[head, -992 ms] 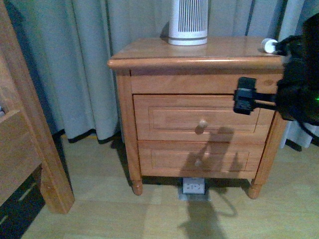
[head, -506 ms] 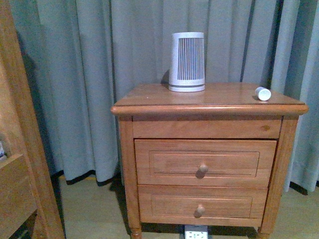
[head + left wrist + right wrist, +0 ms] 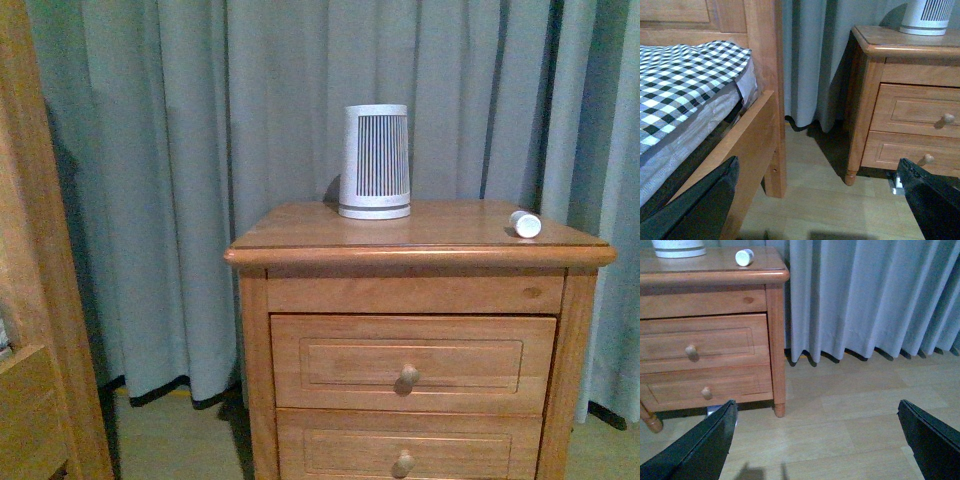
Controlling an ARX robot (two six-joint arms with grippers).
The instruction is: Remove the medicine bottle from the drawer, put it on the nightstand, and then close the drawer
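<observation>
Front view shows the nightstand with both drawers flush in its front, and the medicine bottle lying on its side near the right front corner of the top, well apart from the ribbed white cylinder at the back middle. Neither arm appears here. Judged from this, the task looks finished: the bottle is out and on top, and the upper drawer sits closed with no gap showing. Nothing seems left except moving clear.

The right wrist view adds the nightstand's right side, the curtain beside it and bare floor, with the bottle at the top's edge near that corner. The right gripper shows two dark fingers spread wide at the frame's lower corners, holding nothing.

The left wrist view shows what the others lack: a bed with a checked cover and its wooden post, standing apart from the nightstand's left side. The left gripper is likewise spread apart and empty. The bottle is out of this view.
</observation>
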